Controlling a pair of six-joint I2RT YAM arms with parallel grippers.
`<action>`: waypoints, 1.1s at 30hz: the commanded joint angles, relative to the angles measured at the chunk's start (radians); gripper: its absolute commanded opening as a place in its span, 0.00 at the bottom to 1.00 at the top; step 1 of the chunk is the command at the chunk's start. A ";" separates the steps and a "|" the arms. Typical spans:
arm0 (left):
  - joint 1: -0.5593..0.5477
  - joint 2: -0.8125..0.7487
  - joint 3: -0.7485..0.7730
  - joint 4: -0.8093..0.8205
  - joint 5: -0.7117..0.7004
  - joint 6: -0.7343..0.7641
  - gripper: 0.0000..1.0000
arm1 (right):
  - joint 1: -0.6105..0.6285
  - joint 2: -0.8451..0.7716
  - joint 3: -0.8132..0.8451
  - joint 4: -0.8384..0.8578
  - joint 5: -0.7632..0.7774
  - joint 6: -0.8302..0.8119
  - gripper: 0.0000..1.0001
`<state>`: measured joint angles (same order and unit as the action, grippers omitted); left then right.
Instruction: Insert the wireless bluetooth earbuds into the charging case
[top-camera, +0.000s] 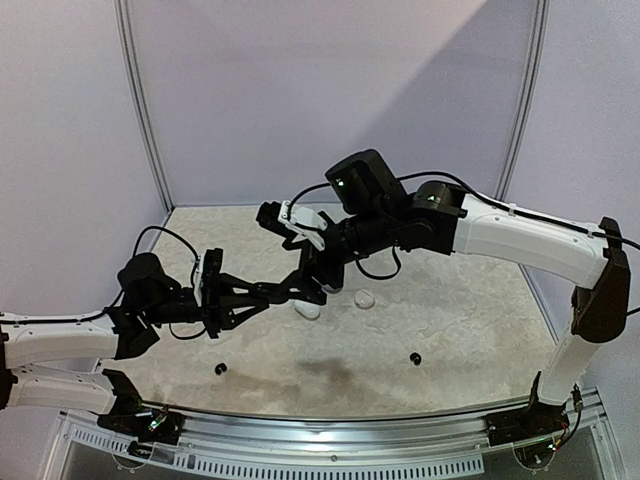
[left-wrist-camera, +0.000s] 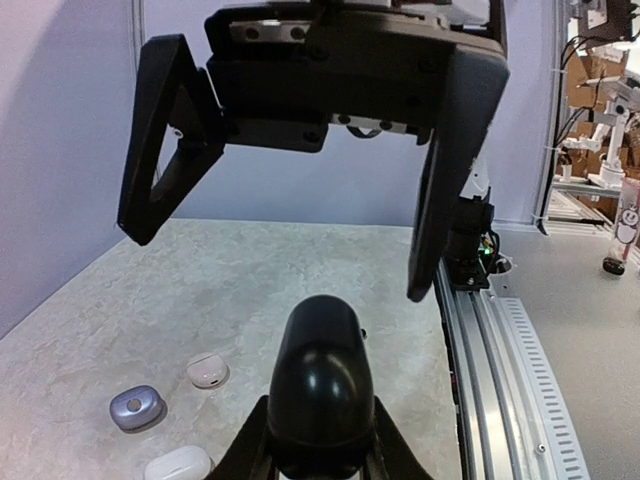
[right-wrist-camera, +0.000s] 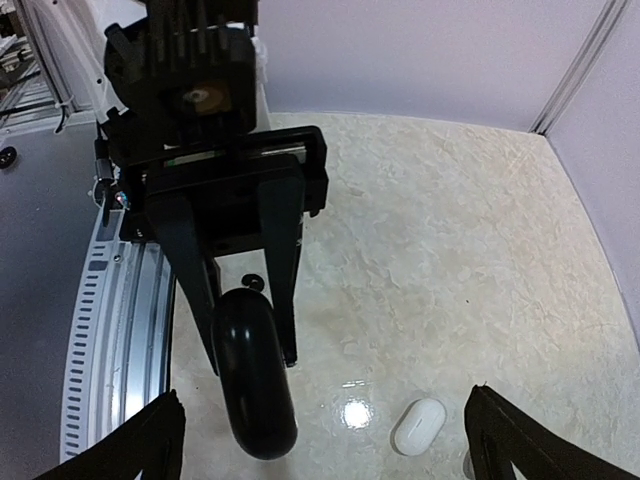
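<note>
My left gripper (left-wrist-camera: 318, 445) is shut on a glossy black charging case (left-wrist-camera: 320, 385), closed and pebble-shaped, held above the table's middle (top-camera: 308, 287). The right gripper (right-wrist-camera: 330, 440) hangs just above it, jaws spread wide and holding nothing, its fingers (left-wrist-camera: 450, 170) standing on either side of the case without touching it. The right wrist view shows the same black case (right-wrist-camera: 255, 375) between the left fingers. Two small black earbuds (top-camera: 221, 369) (top-camera: 415, 358) lie on the table near the front. One black earbud (right-wrist-camera: 255, 284) peeks out behind the left fingers.
A white case (top-camera: 307, 310) and a pale pinkish case (top-camera: 364, 298) lie right under the grippers. A grey-purple case (left-wrist-camera: 136, 407) lies beside the pinkish case (left-wrist-camera: 207, 370) and the white one (left-wrist-camera: 178, 463). A metal rail (top-camera: 330, 420) runs along the near edge, with walls behind.
</note>
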<state>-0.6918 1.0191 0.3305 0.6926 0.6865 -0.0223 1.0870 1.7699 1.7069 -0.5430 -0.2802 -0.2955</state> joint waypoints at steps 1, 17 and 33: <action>0.002 -0.014 -0.015 0.022 -0.004 -0.011 0.00 | 0.016 0.004 0.007 -0.032 -0.036 -0.036 0.98; 0.002 0.002 0.004 -0.048 0.074 0.208 0.00 | 0.000 0.066 0.063 -0.045 0.157 -0.010 0.92; 0.006 0.021 0.040 -0.142 0.108 0.406 0.00 | -0.007 0.040 0.081 -0.022 0.131 0.010 0.90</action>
<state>-0.6823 1.0237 0.3614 0.6216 0.7227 0.3546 1.1030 1.8301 1.7439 -0.6285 -0.1730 -0.3130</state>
